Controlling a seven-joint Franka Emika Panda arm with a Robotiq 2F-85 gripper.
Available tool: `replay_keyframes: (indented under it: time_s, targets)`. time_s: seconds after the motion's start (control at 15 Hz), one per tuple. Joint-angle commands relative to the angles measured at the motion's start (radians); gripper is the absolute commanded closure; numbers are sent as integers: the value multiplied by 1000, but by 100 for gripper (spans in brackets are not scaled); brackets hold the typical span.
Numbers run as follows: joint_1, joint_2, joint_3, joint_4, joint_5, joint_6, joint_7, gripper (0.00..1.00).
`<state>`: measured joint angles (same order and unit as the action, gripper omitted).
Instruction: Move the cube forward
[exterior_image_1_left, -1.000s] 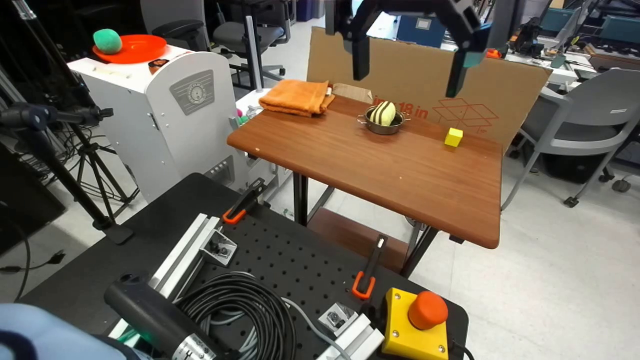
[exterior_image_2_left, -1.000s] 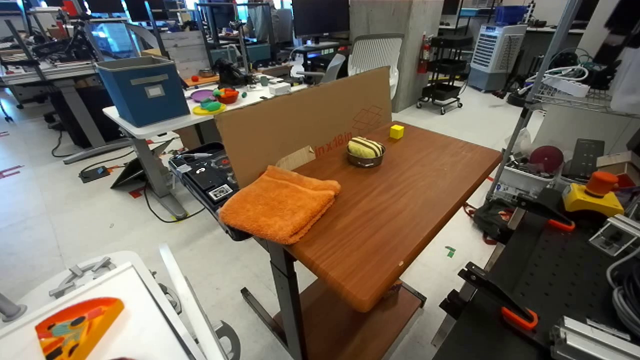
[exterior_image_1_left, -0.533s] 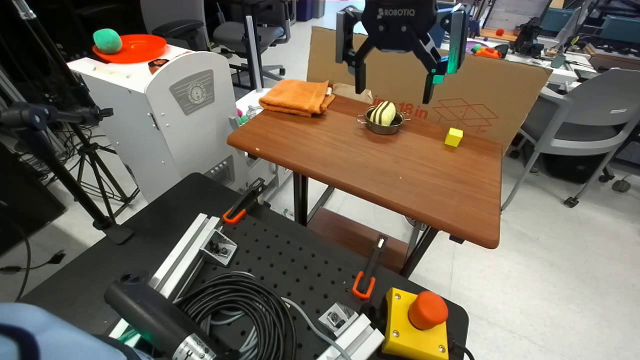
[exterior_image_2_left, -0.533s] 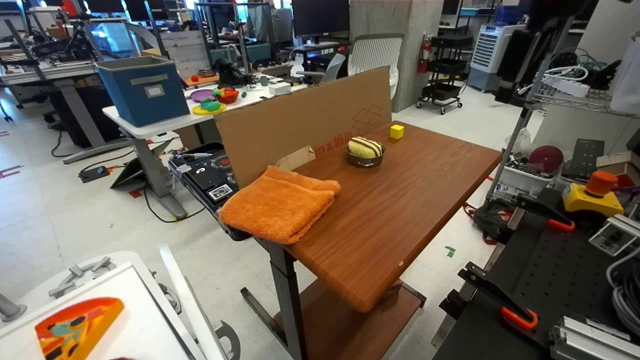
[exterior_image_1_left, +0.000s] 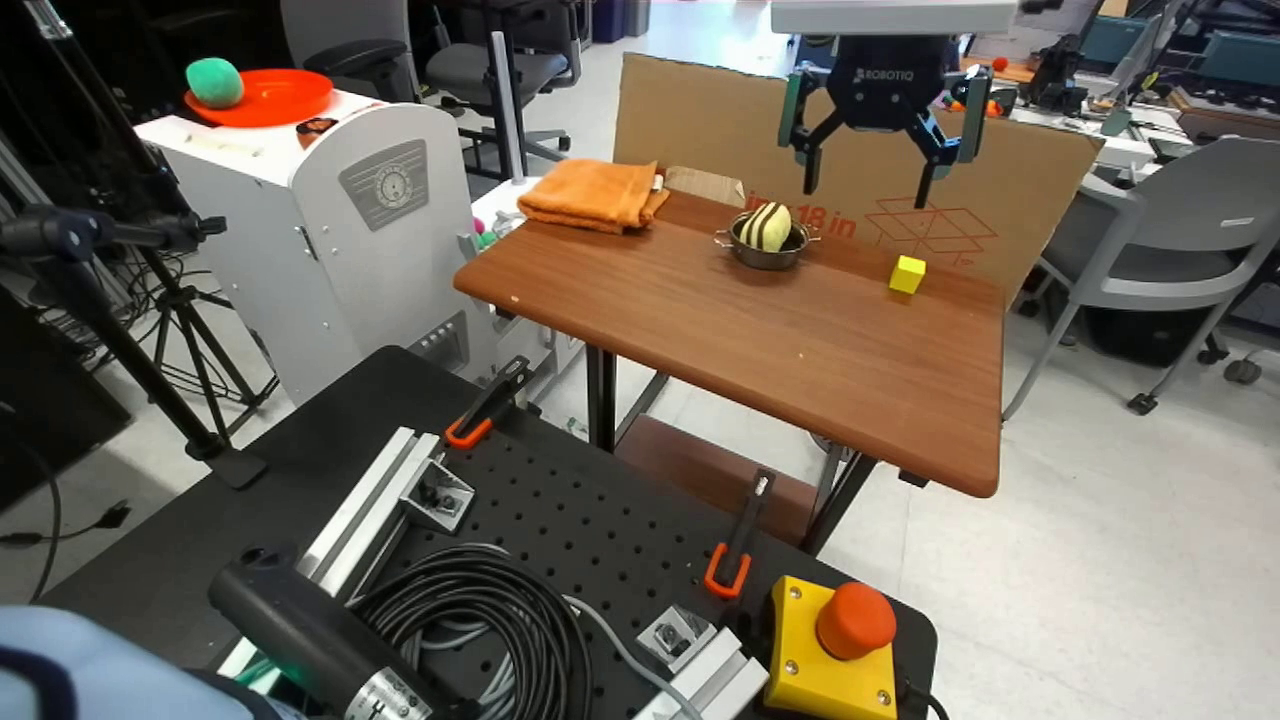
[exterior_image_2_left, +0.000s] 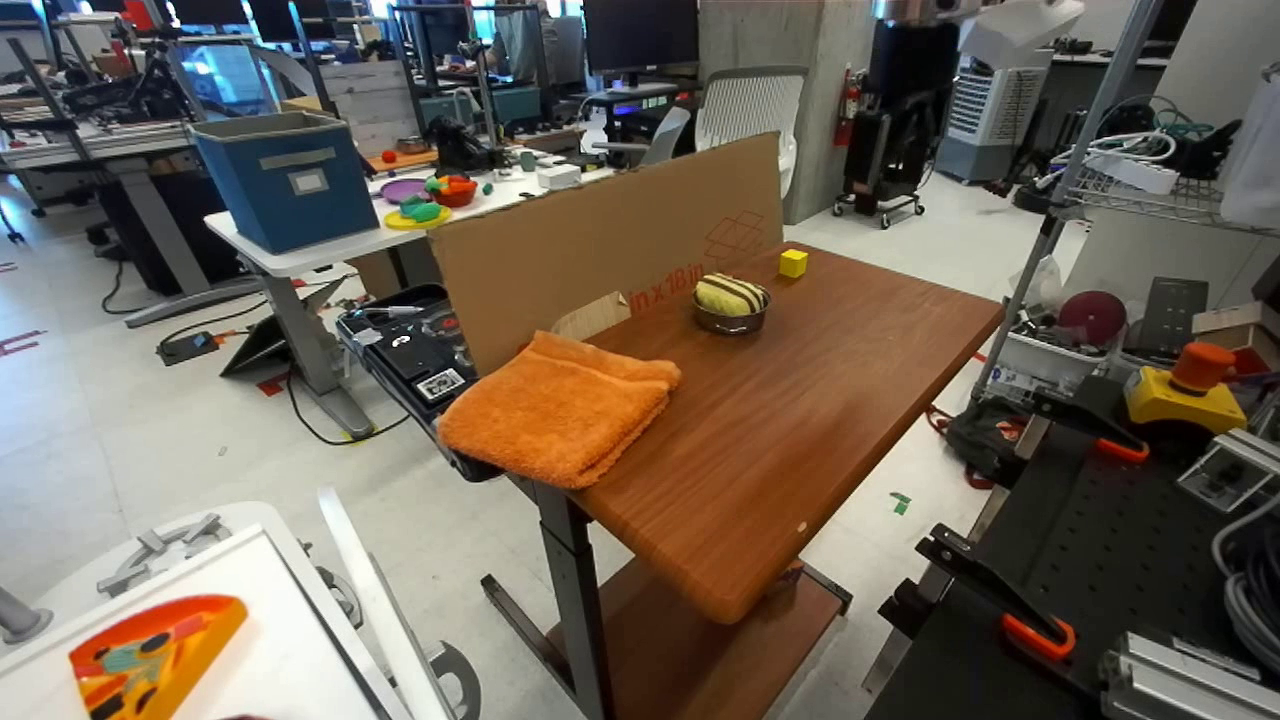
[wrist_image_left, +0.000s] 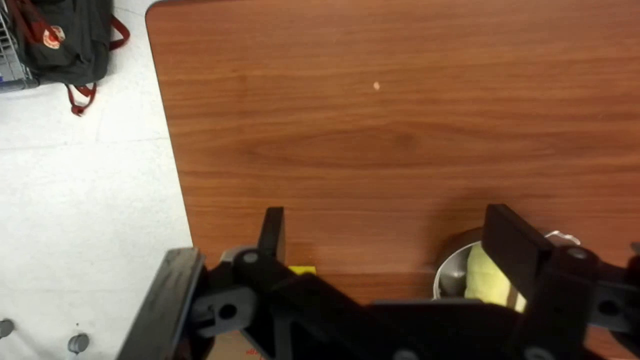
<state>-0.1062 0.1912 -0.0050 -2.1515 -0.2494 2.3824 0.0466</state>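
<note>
The small plain yellow cube (exterior_image_1_left: 907, 274) sits on the brown wooden table (exterior_image_1_left: 700, 300), near its far right end by the cardboard. It shows also in an exterior view (exterior_image_2_left: 793, 263). In the wrist view only an edge of the cube (wrist_image_left: 302, 270) shows; the gripper's linkage hides the rest. My gripper (exterior_image_1_left: 866, 197) is open and empty, in the air above the table, fingers pointing down. In the wrist view the gripper (wrist_image_left: 385, 206) has its fingers wide apart, the left one beside the cube's edge in the picture. It shows dark in an exterior view (exterior_image_2_left: 868, 165).
A metal pan (exterior_image_1_left: 765, 257) holding a round yellow-and-black striped object (exterior_image_1_left: 768, 227) stands left of the cube. A folded orange cloth (exterior_image_1_left: 592, 195) lies at the far left corner. A cardboard panel (exterior_image_1_left: 850, 150) stands along the table's back edge.
The gripper first moved away from the camera in an exterior view, then shifted right toward the cube's side. It stays open. The cube, pan and cloth have not moved.
</note>
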Motion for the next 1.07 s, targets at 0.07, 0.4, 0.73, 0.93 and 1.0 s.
replay_keyframes:
  time_s: [0.07,0.4,0.73,0.93,1.0]
  targets:
    - [17,233,-64,296,-9,-31,-30,0]
    - [6,441,-86,544,24,-80,-74,0]
    - [0,601,-81,710,34,-144,-103,0]
    - [-6,676,-78,786,42,-186,-119,0]
    - [-6,696,-77,808,44,-198,-122,0]
